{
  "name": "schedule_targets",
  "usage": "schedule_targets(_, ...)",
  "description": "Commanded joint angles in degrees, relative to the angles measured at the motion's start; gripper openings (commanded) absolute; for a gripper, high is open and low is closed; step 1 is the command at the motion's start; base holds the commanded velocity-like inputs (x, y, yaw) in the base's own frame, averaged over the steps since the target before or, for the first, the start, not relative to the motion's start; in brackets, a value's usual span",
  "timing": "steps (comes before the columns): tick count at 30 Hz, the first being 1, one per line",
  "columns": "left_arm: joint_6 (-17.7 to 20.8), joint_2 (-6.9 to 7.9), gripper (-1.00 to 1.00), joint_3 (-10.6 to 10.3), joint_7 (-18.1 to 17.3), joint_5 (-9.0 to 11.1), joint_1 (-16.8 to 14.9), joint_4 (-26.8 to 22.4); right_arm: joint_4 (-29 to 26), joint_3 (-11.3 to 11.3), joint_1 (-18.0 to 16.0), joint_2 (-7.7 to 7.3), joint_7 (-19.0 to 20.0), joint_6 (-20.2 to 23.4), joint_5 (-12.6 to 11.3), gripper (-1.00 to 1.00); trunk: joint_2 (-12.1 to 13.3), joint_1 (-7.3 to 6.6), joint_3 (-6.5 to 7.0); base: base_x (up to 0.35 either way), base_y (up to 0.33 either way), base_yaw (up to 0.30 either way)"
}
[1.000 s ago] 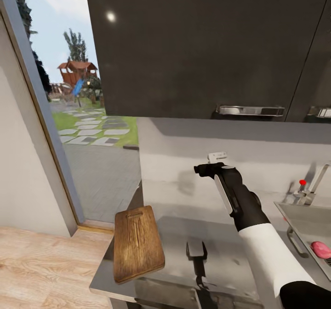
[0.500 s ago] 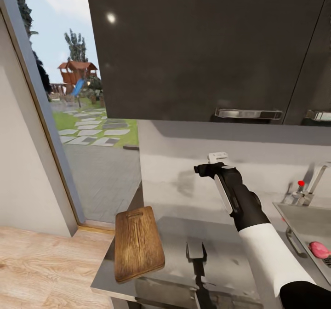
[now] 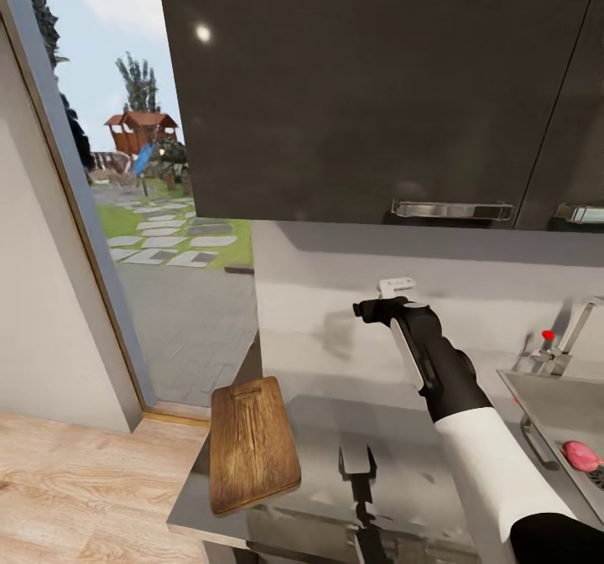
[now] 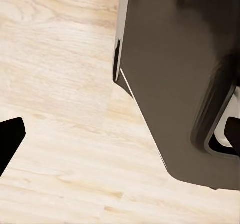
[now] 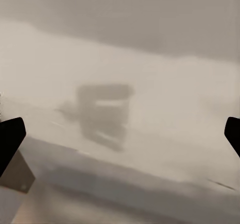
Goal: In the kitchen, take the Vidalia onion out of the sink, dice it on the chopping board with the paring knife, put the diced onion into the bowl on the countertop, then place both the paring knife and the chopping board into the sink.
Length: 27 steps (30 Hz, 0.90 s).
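The right gripper [image 3: 394, 291] hangs raised over the countertop [image 3: 403, 430], pointing toward the pale wall behind it. In the right wrist view its two fingertips [image 5: 11, 136] stand at the far edges of the picture, so the fingers are spread wide and hold nothing. The left gripper [image 4: 120, 139] looks down at the pale wood floor [image 4: 60, 134] beside a dark cabinet side; its fingertips are also far apart and empty.

The chopping board [image 3: 252, 445] lies flat on the countertop, below the right gripper and toward the window side of it, near the counter's end. On the other side of this gripper, lower and well apart, is the sink [image 3: 549, 396] with its chrome tap [image 3: 570, 333]. A pink rounded thing [image 3: 580, 455] rests in the basin; I judge it is the onion, though the colour makes me unsure. The knife and the bowl I cannot make out.

What may go wrong: the sink sits at the very edge of the head view, so a reach there would be half blind, and the gripper could hit the tap or the basin rim. The board lies close to the counter's end, and a push could slide it off.

I see no readable writing or brand; only a red dot [image 3: 550, 334] on the tap
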Motion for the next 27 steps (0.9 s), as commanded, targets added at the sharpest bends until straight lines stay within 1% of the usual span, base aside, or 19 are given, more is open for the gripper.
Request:
schedule_targets(1,0.5,-0.02,1.00,0.4,0.0,0.1,0.1,-0.3,0.0,0.1,0.0,0.02,-0.1,0.4,0.0,1.00,-0.1,0.03,-0.05,0.000,0.000,0.000)
schedule_targets(2,0.5,-0.02,1.00,0.4,0.0,0.1,0.1,-0.3,0.0,0.1,0.0,0.03,-0.1,0.6,-0.1,1.00,-0.1,0.03,-0.05,0.000,0.000,0.000)
schedule_targets(4,0.5,-0.02,1.00,0.4,0.0,0.1,0.1,-0.3,0.0,0.6,0.0,0.27,0.0,3.3,-0.1,1.00,-0.1,0.03,-0.05,0.000,0.000,0.000)
schedule_targets(7,0.5,-0.05,1.00,0.4,0.0,0.1,0.1,-0.3,0.0,1.5,0.0,0.56,0.1,4.3,-0.1,1.00,-0.1,0.03,-0.05,0.000,0.000,0.000)
schedule_targets(13,0.5,-0.04,1.00,0.4,0.0,0.1,0.1,-0.3,0.0,3.9,0.0,1.41,0.2,4.9,-0.1,1.00,-0.1,0.03,-0.05,0.000,0.000,0.000)
schedule_targets(18,0.5,-0.08,1.00,0.4,0.0,0.1,0.1,-0.3,0.0,6.7,0.0,2.13,0.2,5.0,-0.1,1.00,-0.1,0.03,-0.05,0.000,0.000,0.000)
schedule_targets(24,0.5,-0.10,1.00,0.4,0.0,0.1,0.1,-0.3,0.0,7.2,0.0,2.47,0.2,5.0,-0.1,1.00,-0.1,0.03,-0.05,0.000,0.000,0.005)
schedule_targets(27,0.5,-0.11,1.00,0.4,-0.1,0.1,0.1,-0.3,0.0,7.3,0.0,2.52,0.2,5.1,-0.1,1.00,-0.1,0.03,-0.05,0.000,0.000,0.098)
